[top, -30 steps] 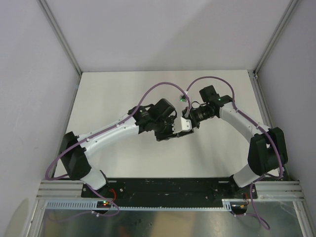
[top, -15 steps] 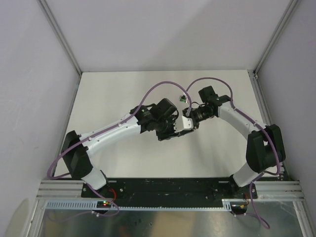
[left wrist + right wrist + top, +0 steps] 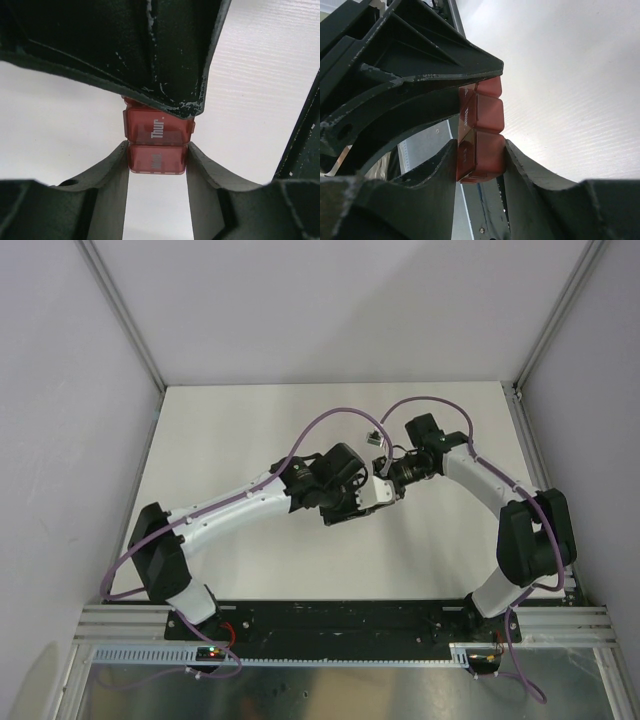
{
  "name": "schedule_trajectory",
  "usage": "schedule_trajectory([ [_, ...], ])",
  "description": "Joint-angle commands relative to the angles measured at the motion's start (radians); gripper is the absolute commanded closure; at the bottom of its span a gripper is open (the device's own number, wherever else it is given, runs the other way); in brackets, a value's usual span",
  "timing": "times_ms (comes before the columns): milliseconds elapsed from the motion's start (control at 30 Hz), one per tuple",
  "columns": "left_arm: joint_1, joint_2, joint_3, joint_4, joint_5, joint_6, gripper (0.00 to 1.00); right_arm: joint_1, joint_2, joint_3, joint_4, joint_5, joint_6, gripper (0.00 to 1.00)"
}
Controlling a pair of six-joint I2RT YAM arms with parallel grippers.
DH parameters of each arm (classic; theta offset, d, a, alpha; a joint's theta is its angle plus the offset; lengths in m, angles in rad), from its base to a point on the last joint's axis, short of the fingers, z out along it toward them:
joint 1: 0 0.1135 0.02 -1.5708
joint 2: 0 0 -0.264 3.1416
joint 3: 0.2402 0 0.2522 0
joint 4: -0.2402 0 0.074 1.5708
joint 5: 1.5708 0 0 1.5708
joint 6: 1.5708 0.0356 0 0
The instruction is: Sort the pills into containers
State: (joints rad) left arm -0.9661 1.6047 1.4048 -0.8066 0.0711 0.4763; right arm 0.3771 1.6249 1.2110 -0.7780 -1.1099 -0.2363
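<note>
The containers, one dark red pill box strip [image 3: 157, 134] with lidded compartments in a row, hang in the air between both grippers. My left gripper [image 3: 157, 161] is shut on one end compartment. My right gripper [image 3: 480, 161] is shut on the opposite end compartment of the pill box [image 3: 485, 117]. In the top view the two grippers meet over the middle of the white table, the left gripper [image 3: 350, 505] against the right gripper [image 3: 372, 495], and the box is hidden between them. No pills are in view.
The white table [image 3: 230, 440] is enclosed by pale walls on three sides. A metal rail [image 3: 340, 625] with the arm bases runs along the near edge. Purple cables [image 3: 330, 415] loop above both wrists.
My right gripper has closed onto the end of the pill box. Both arms have shifted slightly, and the left gripper has stayed shut on the box.
</note>
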Motion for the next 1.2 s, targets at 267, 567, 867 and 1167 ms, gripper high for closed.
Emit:
schedule_trajectory([
  [267,-0.002,-0.009,0.032,0.043,-0.021,-0.027,0.16,-0.024,-0.025,0.036,-0.03,-0.059,-0.015,1.0],
  [567,-0.001,-0.052,0.007,0.043,-0.012,-0.014,0.0,-0.032,-0.028,0.036,-0.046,-0.039,-0.031,1.0],
  [867,0.024,-0.13,-0.023,0.043,0.057,-0.008,0.0,-0.041,-0.031,0.036,-0.055,-0.023,-0.044,1.0],
  [1167,0.122,-0.206,-0.042,0.042,0.231,-0.041,0.0,-0.044,-0.062,0.036,-0.059,-0.01,-0.055,1.0],
])
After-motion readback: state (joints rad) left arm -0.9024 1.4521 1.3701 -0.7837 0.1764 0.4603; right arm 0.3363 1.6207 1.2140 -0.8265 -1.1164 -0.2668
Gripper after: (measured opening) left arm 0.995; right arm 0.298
